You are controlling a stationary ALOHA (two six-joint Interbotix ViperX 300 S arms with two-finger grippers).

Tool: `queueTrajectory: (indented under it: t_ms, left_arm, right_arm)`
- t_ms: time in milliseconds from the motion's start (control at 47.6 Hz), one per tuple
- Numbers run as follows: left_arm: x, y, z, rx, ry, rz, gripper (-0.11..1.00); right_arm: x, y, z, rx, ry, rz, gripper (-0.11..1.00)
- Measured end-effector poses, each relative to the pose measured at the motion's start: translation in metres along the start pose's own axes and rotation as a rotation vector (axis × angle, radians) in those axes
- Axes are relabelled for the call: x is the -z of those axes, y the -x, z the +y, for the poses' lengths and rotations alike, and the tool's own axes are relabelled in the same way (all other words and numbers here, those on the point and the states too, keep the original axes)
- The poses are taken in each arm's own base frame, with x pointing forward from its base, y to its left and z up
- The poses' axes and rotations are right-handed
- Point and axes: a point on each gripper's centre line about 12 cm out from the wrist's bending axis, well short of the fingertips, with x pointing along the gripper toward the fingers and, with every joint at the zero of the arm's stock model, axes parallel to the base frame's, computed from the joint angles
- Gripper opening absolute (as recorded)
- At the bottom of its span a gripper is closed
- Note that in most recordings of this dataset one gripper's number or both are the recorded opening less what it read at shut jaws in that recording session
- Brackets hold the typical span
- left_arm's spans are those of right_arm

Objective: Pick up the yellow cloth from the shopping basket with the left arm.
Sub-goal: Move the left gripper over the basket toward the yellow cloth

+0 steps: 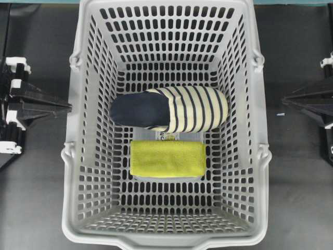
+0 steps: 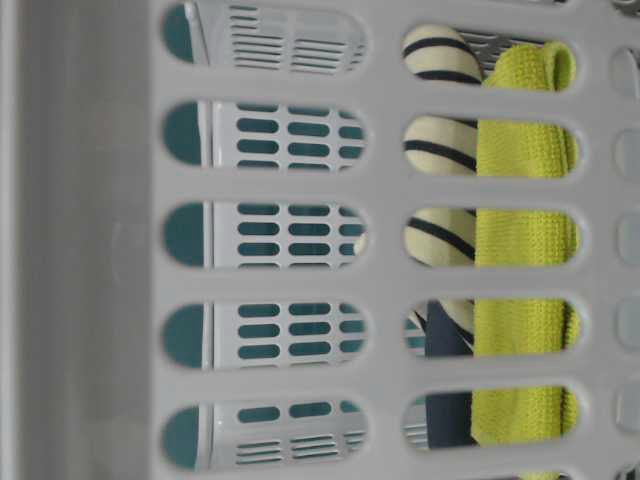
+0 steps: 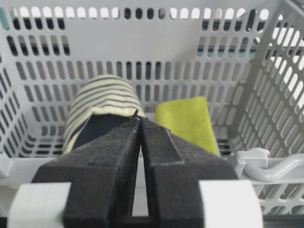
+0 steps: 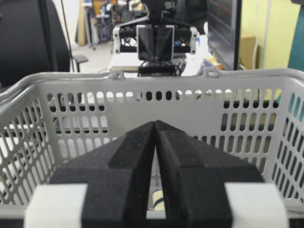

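The yellow cloth (image 1: 167,158) lies flat and folded on the floor of the grey shopping basket (image 1: 259,104), just in front of a striped slipper. It also shows in the left wrist view (image 3: 186,121) and through the wall slots in the table-level view (image 2: 525,240). My left gripper (image 1: 69,107) is shut and empty outside the basket's left wall; in its wrist view its tips (image 3: 140,118) point over the rim (image 3: 266,166). My right gripper (image 1: 284,99) is shut and empty outside the right wall, facing the rim (image 4: 152,78) with its tips (image 4: 155,122).
A cream slipper with navy stripes and a navy sole (image 1: 171,108) lies across the basket floor, just beyond the cloth's far edge; it also shows in the left wrist view (image 3: 102,102). A white label (image 1: 167,136) peeks out between them. The basket's high slotted walls (image 2: 90,240) surround both.
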Motion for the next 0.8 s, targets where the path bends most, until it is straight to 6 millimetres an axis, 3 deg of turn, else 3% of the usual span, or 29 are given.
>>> queueTrajectory:
  t_ms: [84, 399, 694, 799]
  left_arm:
    - [-0.005, -0.002, -0.001, 0.006, 0.004, 0.017, 0.0]
    - [-0.043, -0.022, -0.009, 0.039, -0.009, 0.204, 0.0]
    - [-0.046, -0.064, -0.017, 0.059, -0.02, 0.461, 0.0]
    - [-0.048, -0.082, -0.018, 0.058, -0.03, 0.533, 0.0]
  right_arm:
    - [0.0, 0.0, 0.0, 0.0, -0.003, 0.0, 0.0]
    - [0.012, 0.004, 0.0, 0.008, -0.077, 0.158, 0.0]
    - [0.014, 0.004, 0.0, 0.012, -0.085, 0.282, 0.0]
    - [0.014, 0.004, 0.0, 0.01, -0.084, 0.293, 0.13]
